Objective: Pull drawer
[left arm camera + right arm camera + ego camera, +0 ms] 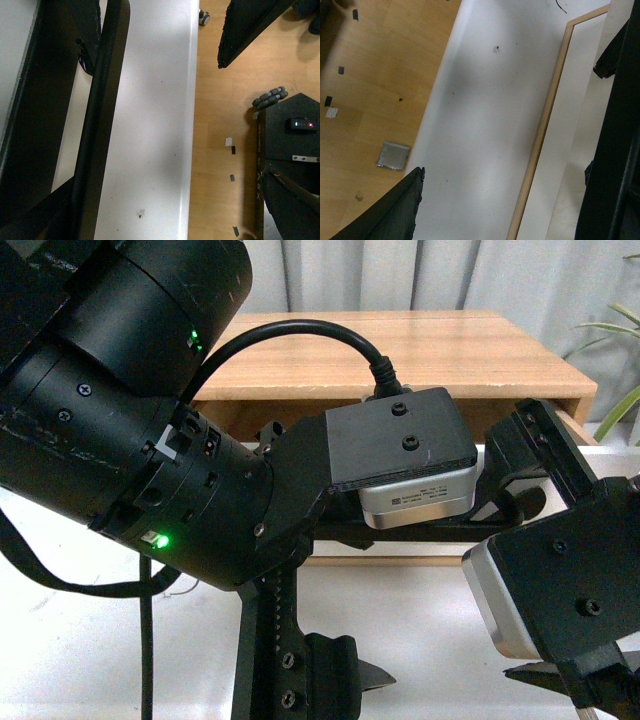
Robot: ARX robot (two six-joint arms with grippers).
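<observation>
Hanging closest, the left gripper is spread wide and empty, one finger just beside the black handle, the other out over the wood floor. The right gripper, likewise spread and empty, straddles the drawer at its white front. Beyond stands the wooden cabinet top.

No word, number or brand can be read anywhere in my three views. The only print is a small dark label on the silver face of my left wrist camera, just past the front view's centre toward 3 o'clock. Its lines are too fine to make out.
</observation>
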